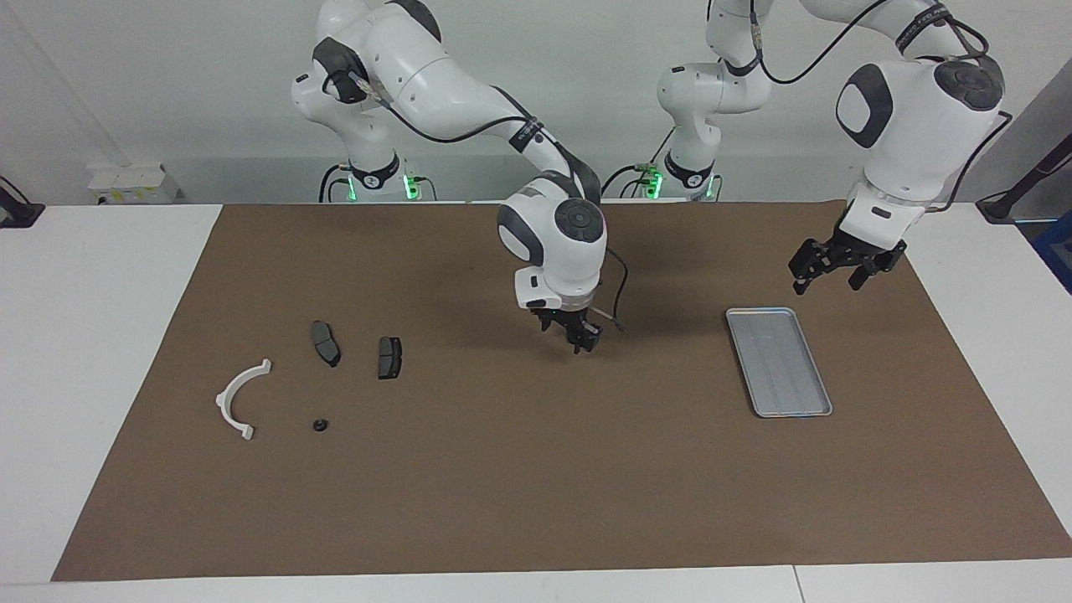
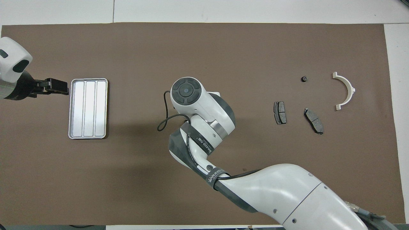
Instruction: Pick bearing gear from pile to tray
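Tray status: flat ribbed silver-grey metal tray (image 1: 779,360) is seen empty; small black round gear (image 1: 319,425) not yet picked. Left hand (image 1: 825,272) released; right hand (image 1: 578,339) opening.

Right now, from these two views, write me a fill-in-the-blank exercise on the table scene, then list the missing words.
1. The metal tray holds ____ parts.
2. The number of dark brake pads on the mat is ____.
3. The small black round piece lies beside the white ____ piece.
4. The left gripper hangs near the ____.

Missing words: no; two; half-ring; tray
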